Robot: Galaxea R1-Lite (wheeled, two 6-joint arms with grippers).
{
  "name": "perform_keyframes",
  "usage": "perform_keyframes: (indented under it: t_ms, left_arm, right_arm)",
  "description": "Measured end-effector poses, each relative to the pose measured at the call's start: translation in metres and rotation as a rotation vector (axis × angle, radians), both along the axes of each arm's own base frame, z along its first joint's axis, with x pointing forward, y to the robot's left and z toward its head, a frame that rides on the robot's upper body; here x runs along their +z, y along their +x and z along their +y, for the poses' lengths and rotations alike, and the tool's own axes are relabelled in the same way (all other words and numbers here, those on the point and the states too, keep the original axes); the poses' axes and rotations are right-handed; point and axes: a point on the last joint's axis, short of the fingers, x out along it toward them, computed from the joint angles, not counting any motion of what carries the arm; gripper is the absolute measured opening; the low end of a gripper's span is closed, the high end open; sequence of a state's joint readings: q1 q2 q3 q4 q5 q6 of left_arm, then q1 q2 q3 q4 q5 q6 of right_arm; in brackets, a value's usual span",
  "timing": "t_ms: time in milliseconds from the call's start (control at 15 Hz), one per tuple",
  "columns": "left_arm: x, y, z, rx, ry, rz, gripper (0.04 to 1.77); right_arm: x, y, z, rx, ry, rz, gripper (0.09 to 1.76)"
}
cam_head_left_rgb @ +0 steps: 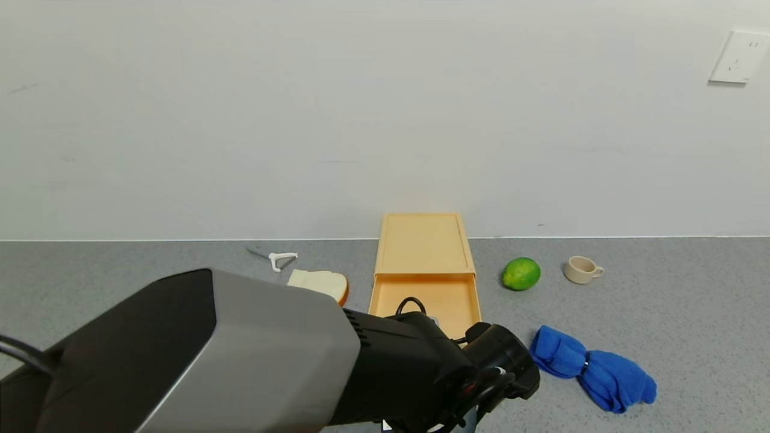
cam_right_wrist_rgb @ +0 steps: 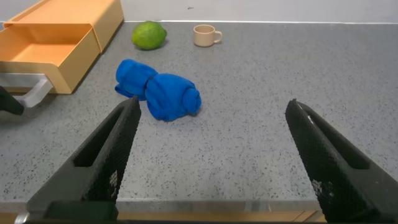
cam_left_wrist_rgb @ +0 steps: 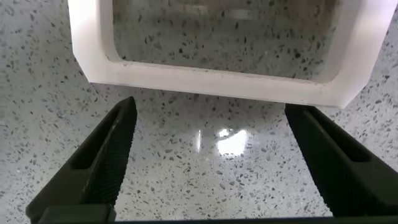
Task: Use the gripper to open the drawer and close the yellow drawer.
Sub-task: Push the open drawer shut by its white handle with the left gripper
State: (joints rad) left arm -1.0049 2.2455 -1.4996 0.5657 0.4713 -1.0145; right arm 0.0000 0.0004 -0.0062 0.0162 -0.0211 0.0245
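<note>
We saw the left gripper's fingers [cam_left_wrist_rgb: 109, 165] spread wide with nothing between them, the speckled grey bench [cam_left_wrist_rgb: 217, 180] showing through the gap. Just beyond their tips lay the white loop handle [cam_left_wrist_rgb: 211, 81] — close, but not touching either finger. The left gripper [cam_left_wrist_rgb: 211, 168] itself sat low over the bench at the front of the drawer [cam_head_left_rgb: 430, 300], which stood pulled well out of its flat yellow box [cam_head_left_rgb: 424, 243]; the tray's inside was bare where we could see it. In the head view the left arm [cam_head_left_rgb: 252, 355] covered the drawer's front edge and handle.

The right gripper [cam_right_wrist_rgb: 214, 168] hung off to the side, its fingers also wide apart and holding nothing — parked near the bench's front edge.

Farther out on the bench, a blue cloth [cam_head_left_rgb: 592, 368] lay right of the drawer, with a lime [cam_head_left_rgb: 521, 273] and a small cream cup [cam_head_left_rgb: 581, 269] behind it. Left of the box were a slice of bread [cam_head_left_rgb: 322, 282] and a white peeler [cam_head_left_rgb: 278, 259].
</note>
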Motion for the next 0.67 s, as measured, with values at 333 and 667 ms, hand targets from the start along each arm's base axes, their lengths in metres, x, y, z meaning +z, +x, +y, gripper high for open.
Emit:
perform_keyframes:
  t_ms: [333,667]
  left_arm:
    - [0.003,0.005,0.0,0.002,-0.006,-0.013,1.72]
    - [0.005,0.012,-0.003,-0.019,-0.035,-0.042,1.72]
  right_arm:
    - [0.0,0.0,0.0,0.0,0.0,0.0,1.71]
    - [0.0,0.0,0.0,0.0,0.0,0.0,1.71]
